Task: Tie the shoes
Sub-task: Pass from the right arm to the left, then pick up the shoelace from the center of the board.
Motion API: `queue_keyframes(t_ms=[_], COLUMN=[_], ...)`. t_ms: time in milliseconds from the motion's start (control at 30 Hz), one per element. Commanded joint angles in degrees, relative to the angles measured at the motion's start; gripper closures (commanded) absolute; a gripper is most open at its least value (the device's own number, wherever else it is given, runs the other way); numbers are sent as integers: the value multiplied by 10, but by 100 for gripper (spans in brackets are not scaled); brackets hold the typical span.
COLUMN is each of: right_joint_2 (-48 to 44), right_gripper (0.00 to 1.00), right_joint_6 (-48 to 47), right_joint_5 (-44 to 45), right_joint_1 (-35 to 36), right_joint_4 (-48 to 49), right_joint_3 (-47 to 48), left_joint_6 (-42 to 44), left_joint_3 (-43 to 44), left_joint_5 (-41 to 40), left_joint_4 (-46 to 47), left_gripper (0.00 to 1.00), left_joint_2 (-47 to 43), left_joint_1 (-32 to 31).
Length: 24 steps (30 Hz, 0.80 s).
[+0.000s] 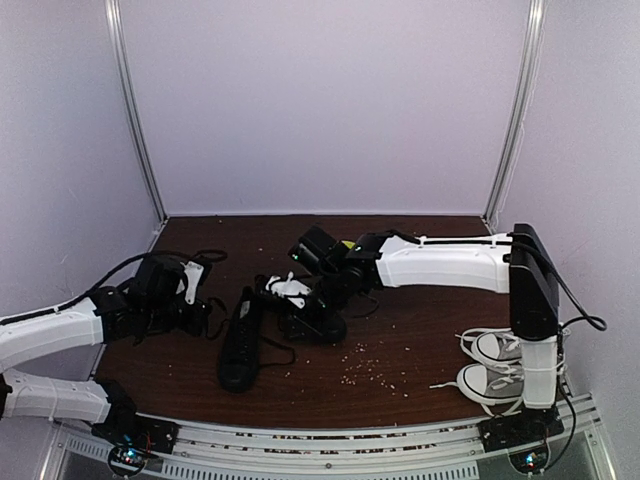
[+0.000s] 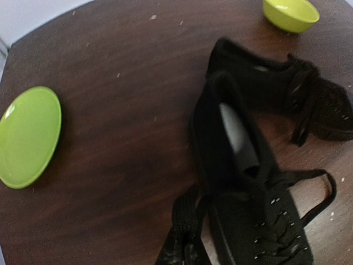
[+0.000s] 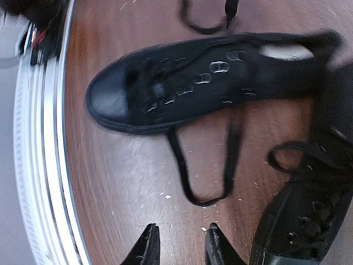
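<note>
The shoes, where were they?
— Left of the worktop's middle, a green bowl behind them toward the far edge.
— Grippers?
— Right gripper hovered above them, fingers apart. Left gripper was closed beside them, a black lace at its fingertips.

Robot's left arm comes in low from left of the black shoe, left gripper jaws closed. The right arm is stretched across, right gripper pointing down just right of that shoe, jaws slightly apart, empty.
</note>
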Motion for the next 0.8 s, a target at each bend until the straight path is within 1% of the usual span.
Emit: queue_keyframes(t_ms=[0,67,200,367,567,633,733,767], right_joint_2=[73,108,163,200,243,255,258,254], right_gripper=[71,70,68,64,63,68,90,96], right_joint_6=[-185,-205,-217,-220,-216,-212,-205,-204], right_joint_5=[68,83,97,127,178,177,171,166], right_joint_1=[54,59,62,63,63,63,63,63], right_joint_4=[-131,-145,-164,-155,-203,-229,-253,-259], right_joint_3=[107,147,219,241,267,279,281,278], left_joint_6=[-78,-63,-47,-60,-107,-118,-124,-124], left_joint_3=[-11,-2,5,-10,-41,-51,-62,-64], left_joint_5=[-48,-49,-50,-44,-15,-5,12,20], left_joint_4=[12,6,0,10,22,26,32,35], left_gripper=[100,100,100,100,100,100,100,100], left_joint_2=[-22,-29,-45,-50,-9,9,27,31], left_joint_1=[2,5,16,19,19,19,19,18])
